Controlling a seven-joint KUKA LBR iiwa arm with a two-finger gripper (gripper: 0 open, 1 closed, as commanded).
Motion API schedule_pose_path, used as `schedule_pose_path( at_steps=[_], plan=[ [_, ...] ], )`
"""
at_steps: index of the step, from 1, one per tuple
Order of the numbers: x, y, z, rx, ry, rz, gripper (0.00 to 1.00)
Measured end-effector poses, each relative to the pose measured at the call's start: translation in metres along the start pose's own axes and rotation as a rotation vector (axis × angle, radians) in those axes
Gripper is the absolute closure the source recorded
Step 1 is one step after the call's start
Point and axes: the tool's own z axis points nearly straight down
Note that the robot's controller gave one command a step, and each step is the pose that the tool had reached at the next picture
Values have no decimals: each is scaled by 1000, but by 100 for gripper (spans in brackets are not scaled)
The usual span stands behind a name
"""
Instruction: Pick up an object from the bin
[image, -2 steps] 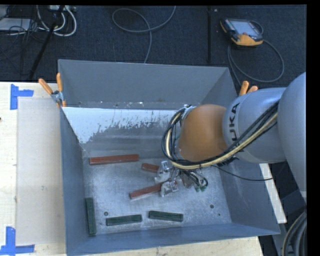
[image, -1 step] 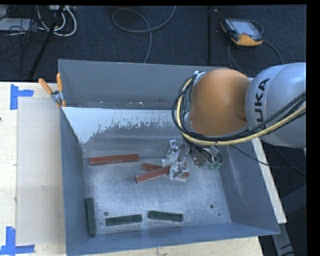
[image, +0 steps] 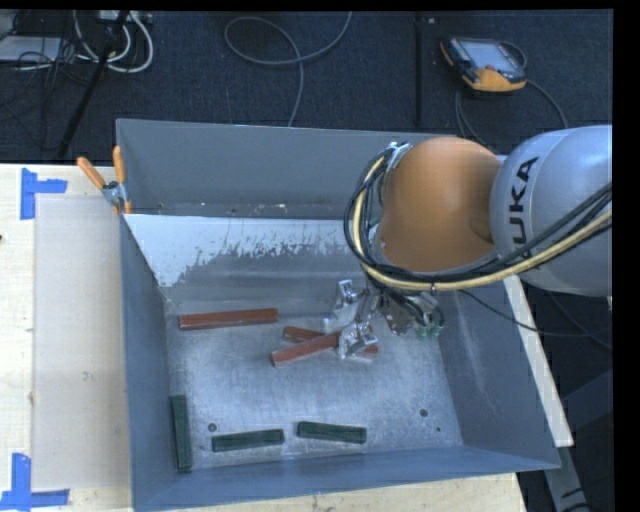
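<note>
Grey metal bin (image: 250, 180) is viewed from above, with the arm entering from the right of the frame under its orange cover (image: 435, 205). Gripper (image: 348, 320) is lowered to the floor just right of the bin's centre. Its fingers (image: 346, 294) are seen apart, one above the other in the frame, set astride the right end of a tilted red-brown stick (image: 300, 352). Another red-brown stick (image: 300, 333) is lying crossed with it, close to the upper finger. A third red-brown stick (image: 228, 319) is placed left of centre. Three dark green sticks (image: 247, 439) are spread along the bin's lower edge, well apart from the gripper.
</note>
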Motion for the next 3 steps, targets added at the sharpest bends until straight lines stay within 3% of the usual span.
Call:
schedule_pose_path(
  at_steps=[1, 2, 3],
  plan=[
    [-1, -2, 4, 0, 1, -12, 100],
    [11, -8, -2, 0, 2, 55, 100],
    [5, -5, 6, 0, 0, 69, 100]
  ],
)
